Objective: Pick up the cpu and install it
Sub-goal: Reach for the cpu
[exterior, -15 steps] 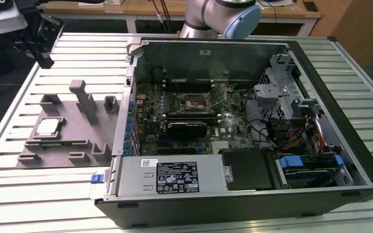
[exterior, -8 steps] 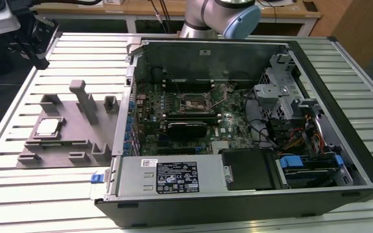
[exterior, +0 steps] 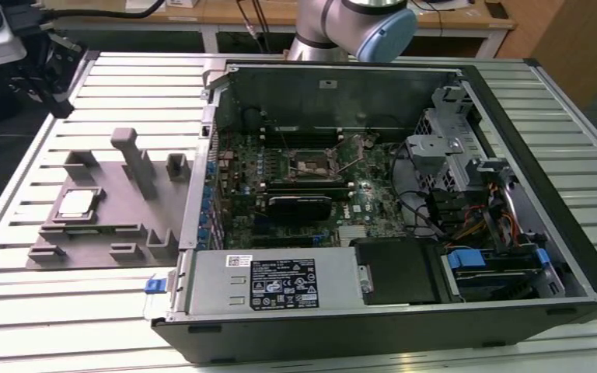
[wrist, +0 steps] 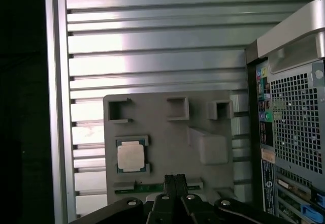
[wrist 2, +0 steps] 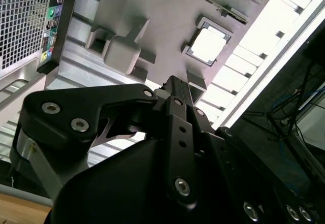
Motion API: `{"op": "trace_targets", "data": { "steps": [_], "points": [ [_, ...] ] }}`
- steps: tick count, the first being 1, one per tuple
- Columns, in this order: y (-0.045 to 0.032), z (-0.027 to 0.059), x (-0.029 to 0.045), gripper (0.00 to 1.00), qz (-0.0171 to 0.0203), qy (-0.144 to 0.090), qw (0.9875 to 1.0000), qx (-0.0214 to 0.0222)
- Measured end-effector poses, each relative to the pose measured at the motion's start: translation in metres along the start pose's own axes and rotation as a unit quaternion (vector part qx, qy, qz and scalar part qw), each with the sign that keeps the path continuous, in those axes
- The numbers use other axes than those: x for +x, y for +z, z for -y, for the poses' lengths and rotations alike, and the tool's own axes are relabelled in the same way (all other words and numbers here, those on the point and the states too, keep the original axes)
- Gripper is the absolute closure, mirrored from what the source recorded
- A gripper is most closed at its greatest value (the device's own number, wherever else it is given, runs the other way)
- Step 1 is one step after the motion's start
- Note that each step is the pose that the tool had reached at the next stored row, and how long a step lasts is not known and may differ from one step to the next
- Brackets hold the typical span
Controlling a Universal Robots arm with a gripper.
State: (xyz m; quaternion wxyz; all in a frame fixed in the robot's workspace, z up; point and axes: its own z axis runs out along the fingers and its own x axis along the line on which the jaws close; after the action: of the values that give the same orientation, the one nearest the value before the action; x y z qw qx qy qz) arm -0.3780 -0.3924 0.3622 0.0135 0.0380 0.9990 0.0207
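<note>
The chip (exterior: 75,206) lies flat in a square pocket of the grey tray (exterior: 102,237), which sits on the slatted bench (exterior: 29,311) at the exterior view's left of the open computer case (exterior: 382,194). In both wrist views the tool (wrist: 175,179) hangs above the tray, clenched on nothing. It is well away from the chip (wrist: 131,156).
</note>
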Motion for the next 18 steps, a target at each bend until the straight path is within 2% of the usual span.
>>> {"op": "trace_targets", "data": {
  "steps": [18],
  "points": [
    [0.0226,0.0014,0.0070,0.89,0.0000,0.000,1.0000,0.0000]
  ]
}}
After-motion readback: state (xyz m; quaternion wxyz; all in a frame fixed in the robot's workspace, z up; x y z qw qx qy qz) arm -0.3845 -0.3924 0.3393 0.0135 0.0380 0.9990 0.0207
